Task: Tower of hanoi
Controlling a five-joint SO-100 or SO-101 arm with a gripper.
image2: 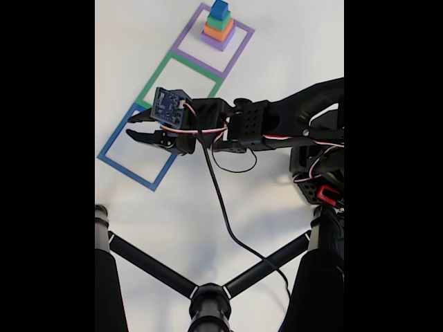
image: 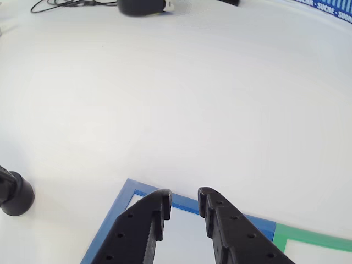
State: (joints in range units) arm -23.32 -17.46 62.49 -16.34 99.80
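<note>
Tool (image2: 135, 126) hangs released over the blue square (image2: 111, 163); the stack (image2: 219, 28) looks light, rigid; pinch the top block's (image2: 219, 9) flat sides.

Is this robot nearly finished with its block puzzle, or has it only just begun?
It looks barely begun. All four blocks sit stacked in the purple square in the fixed view, so no move looks done. The gripper hangs open and empty over the blue square, away from the stack. The green square holds nothing. Every block is yet to be carried across.
</note>
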